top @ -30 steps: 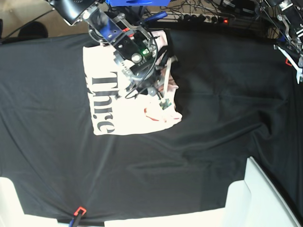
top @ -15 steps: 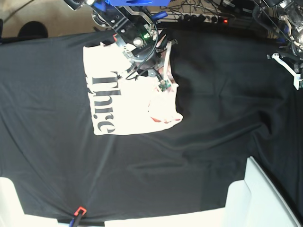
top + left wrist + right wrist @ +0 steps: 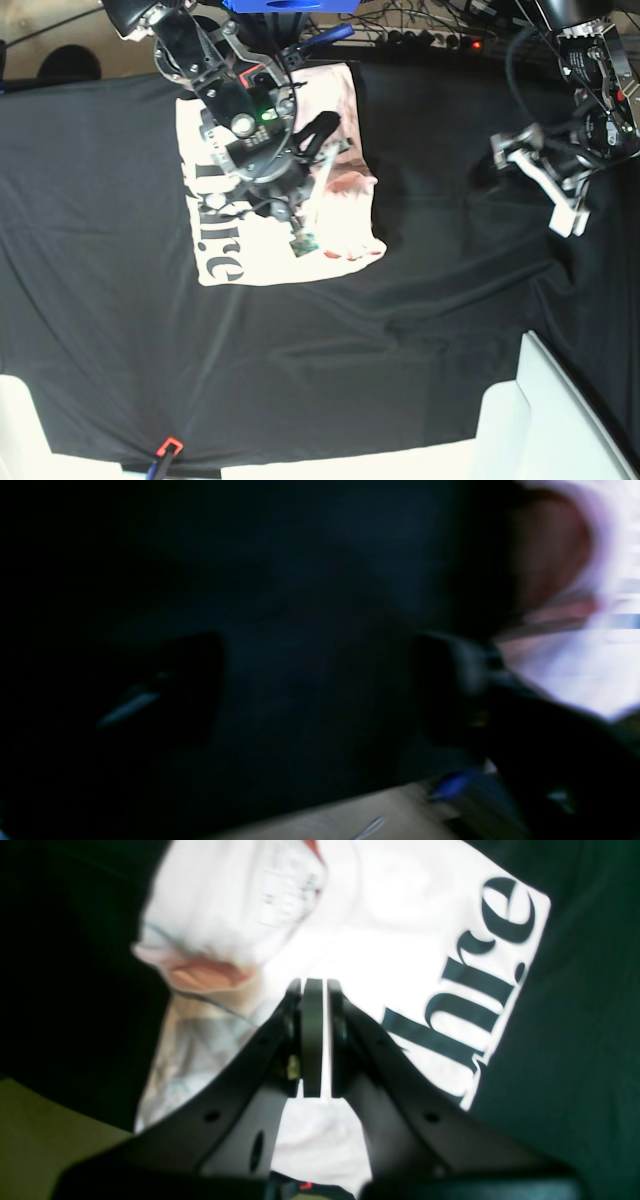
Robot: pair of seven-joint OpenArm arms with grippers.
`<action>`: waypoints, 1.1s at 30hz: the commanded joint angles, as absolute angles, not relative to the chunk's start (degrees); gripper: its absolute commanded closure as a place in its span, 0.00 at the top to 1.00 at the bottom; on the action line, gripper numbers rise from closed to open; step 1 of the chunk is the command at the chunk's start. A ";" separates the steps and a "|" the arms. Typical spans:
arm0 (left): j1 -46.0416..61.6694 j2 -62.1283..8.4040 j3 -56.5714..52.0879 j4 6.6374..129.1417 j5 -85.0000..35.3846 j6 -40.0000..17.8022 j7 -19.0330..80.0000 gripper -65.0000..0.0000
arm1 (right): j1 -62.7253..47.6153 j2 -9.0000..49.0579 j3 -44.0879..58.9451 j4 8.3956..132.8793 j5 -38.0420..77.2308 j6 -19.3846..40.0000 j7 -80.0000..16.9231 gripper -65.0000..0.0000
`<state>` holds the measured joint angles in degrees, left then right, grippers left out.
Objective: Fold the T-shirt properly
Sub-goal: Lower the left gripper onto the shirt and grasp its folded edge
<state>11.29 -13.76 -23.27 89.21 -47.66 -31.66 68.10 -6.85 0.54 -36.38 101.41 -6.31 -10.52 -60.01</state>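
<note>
the right hand is clenched, its two black fingers pressed flat together with nothing between them, hovering over the t-shirt. a second ago it sat lower right on the folded shirt near the orange-red print; now, in the base view, the right hand points down over the shirt's middle, covering part of the lettering. the left hand, which was up at the far right edge a second ago, has swung inward over the black cloth and stands released, its black fingers spread apart with nothing held; its wrist view is too blurred to add more.

the t-shirt is soft white cotton, folded into a rough rectangle with black serif letters along one side and a rumpled, bunched corner at its right. it lies on the wrinkled black cloth covering the tabletop, directly under the right hand and well apart from the left hand.
</note>
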 commanded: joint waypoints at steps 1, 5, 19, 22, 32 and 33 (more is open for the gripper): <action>10.95 -14.64 -22.64 89.63 -50.77 -31.87 67.91 1.00 | -6.55 0.75 -36.26 102.37 -6.46 -10.59 -59.30 0.04; 8.22 -14.20 -16.31 87.43 -55.87 -31.52 68.00 1.00 | -6.81 1.98 -36.09 102.46 -6.29 -10.59 -59.30 0.04; 1.98 -6.46 -5.14 74.59 -56.04 -31.60 67.56 1.00 | -8.57 2.86 -36.00 102.46 -6.20 -10.59 -59.30 0.04; 0.84 -4.97 -4.53 73.63 -55.69 -31.60 67.56 1.00 | -9.19 2.86 -36.26 102.37 -6.20 -10.59 -59.21 0.04; -1.89 -3.21 4.88 63.08 -55.69 -31.52 61.67 1.00 | -12.00 2.86 -35.91 102.37 -6.29 -10.59 -55.25 0.04; -2.51 -3.21 6.46 62.55 -55.69 -31.52 60.97 1.00 | -12.00 2.86 -35.91 102.37 -6.29 -10.59 -55.25 0.04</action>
